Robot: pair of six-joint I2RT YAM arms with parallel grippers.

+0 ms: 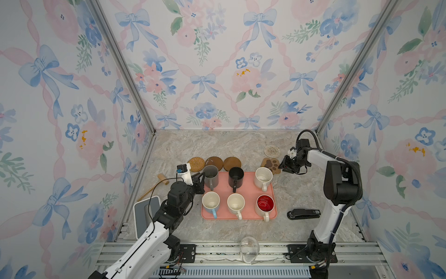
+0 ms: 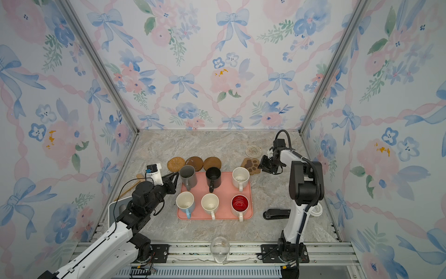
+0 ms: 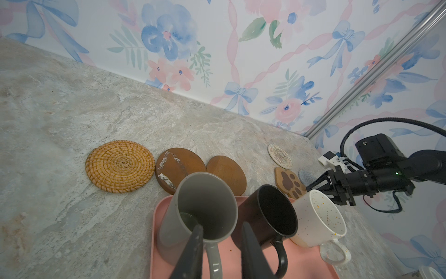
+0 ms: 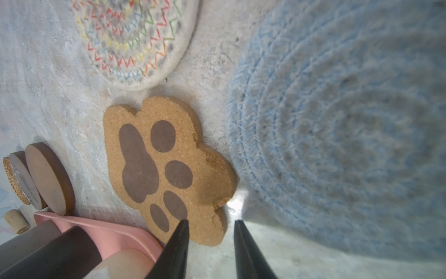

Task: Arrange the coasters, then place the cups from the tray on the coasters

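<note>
Left gripper (image 3: 222, 225): jaws apart, in the air beside grey mug (image 3: 200, 193), not clamped. Right gripper (image 4: 210, 221): jaws apart, empty, tips over paw coaster (image 4: 154, 166) edge; blue coaster (image 4: 337, 132) just beside.

My two arms match: the left arm (image 1: 144, 241) shows a white shell dotted with small screw holes, black joint housings and a thin black cable (image 1: 149, 205); the right arm (image 1: 329, 217) wears a ribbed black hose (image 1: 360, 183). The left gripper (image 3: 222, 224) has slim black tapered fingers (image 3: 193, 248) and a white camera mount (image 1: 187, 175).
</note>
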